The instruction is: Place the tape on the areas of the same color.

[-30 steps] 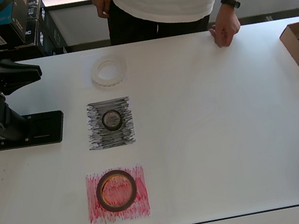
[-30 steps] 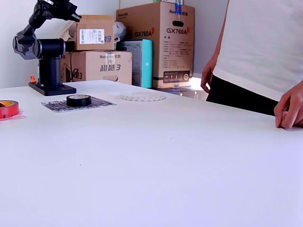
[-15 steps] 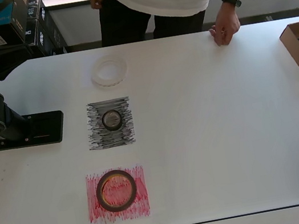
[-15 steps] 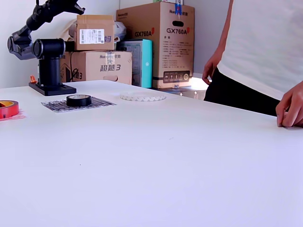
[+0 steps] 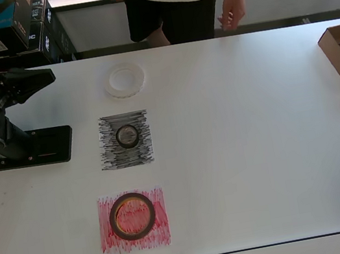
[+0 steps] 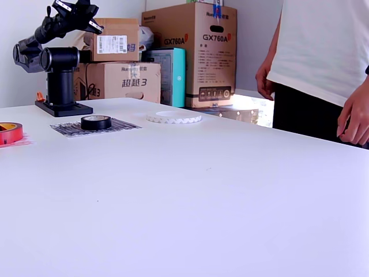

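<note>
While our arm is sitting folded over its base (image 5: 26,149) at the overhead view's left edge, the hand (image 5: 42,76) is hanging high above the worktop (image 5: 260,150), holding nothing; its fingers are shut. Nearest it, the white tape roll (image 5: 125,80) is lying flat on the worktop, and any white patch under it isn't showing. Next out, the black tape roll (image 5: 127,135) is sitting inside the black scribbled patch (image 5: 124,140). Furthest out, the red-brown tape roll (image 5: 132,216) is resting on the red scribbled patch (image 5: 132,221).
</note>
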{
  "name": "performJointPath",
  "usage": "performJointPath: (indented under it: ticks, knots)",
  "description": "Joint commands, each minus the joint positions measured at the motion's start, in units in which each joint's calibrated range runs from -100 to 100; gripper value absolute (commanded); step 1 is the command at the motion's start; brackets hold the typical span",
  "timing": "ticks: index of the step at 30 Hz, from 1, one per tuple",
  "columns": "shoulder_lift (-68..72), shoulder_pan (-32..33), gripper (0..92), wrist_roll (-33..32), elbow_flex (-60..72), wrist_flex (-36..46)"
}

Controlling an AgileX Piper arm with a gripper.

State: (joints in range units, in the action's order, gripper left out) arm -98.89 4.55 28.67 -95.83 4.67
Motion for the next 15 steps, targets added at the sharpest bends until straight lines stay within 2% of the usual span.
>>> performJointPath:
  ticks: [1, 5, 15]
  knots:
    - [-0.5, -0.2, 0.0, 1.4, -1.4, -0.6]
    - [-0.5, -0.3, 0.0, 3.6, -3.4, -0.6]
    - [-0.5, -0.3, 0.0, 3.5, -3.5, 2.4]
